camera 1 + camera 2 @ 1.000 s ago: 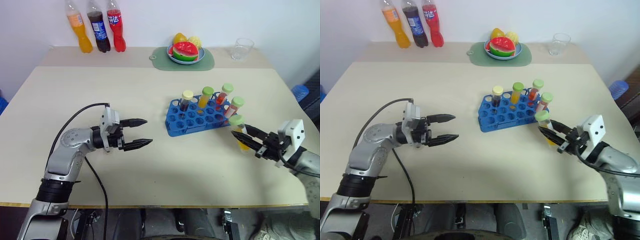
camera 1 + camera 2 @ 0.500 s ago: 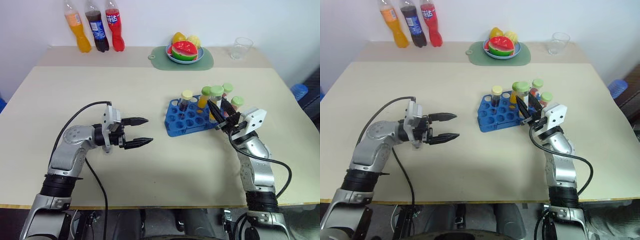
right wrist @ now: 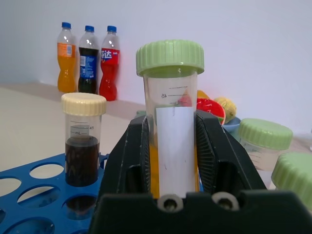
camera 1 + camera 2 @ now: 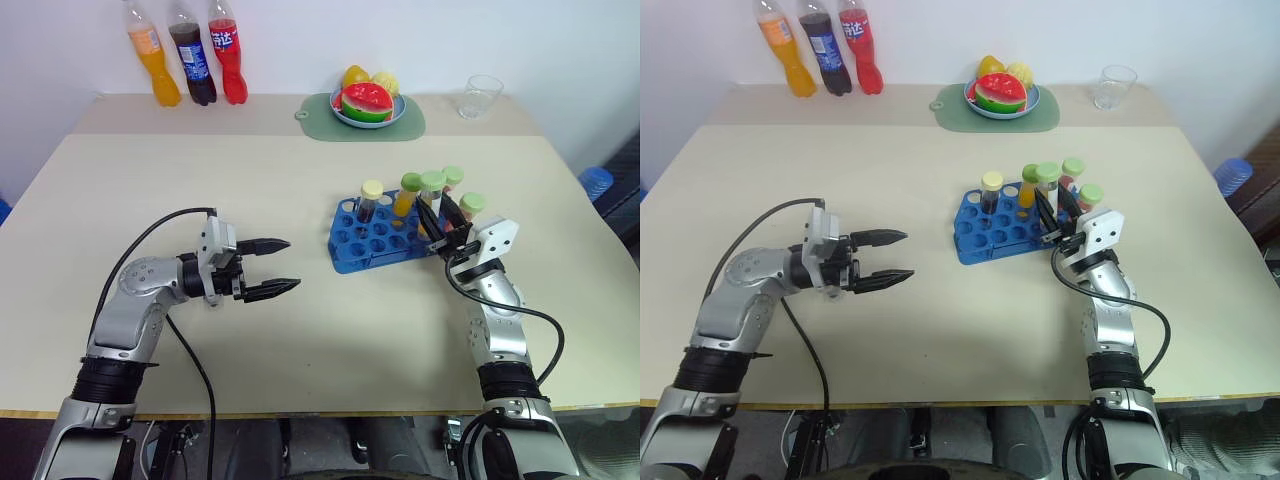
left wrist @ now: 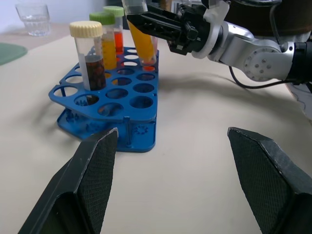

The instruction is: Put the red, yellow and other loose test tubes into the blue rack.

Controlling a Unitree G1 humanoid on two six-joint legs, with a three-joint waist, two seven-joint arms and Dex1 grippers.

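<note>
The blue rack (image 4: 372, 243) stands right of the table's middle. Upright in it are a cream-capped tube (image 4: 371, 200) of dark liquid and three green-capped test tubes (image 4: 409, 192). My right gripper (image 4: 432, 208) is shut on a green-capped yellow-orange tube (image 3: 169, 92), held nearly upright over the rack's right end. Its lower tip (image 5: 147, 57) sits at a hole in the top grid; whether it is inside I cannot tell. My left gripper (image 4: 292, 264) hangs open and empty left of the rack, pointing at it.
Three soda bottles (image 4: 186, 60) stand at the back left. A green mat with a fruit bowl (image 4: 364, 104) and a clear glass (image 4: 478, 95) are at the back. Bare table (image 4: 300, 180) lies between my left gripper and the rack.
My right arm has swung from the table's right side in to the rack, carrying the yellow-orange tube and tipping it upright. The left arm has stayed put.
</note>
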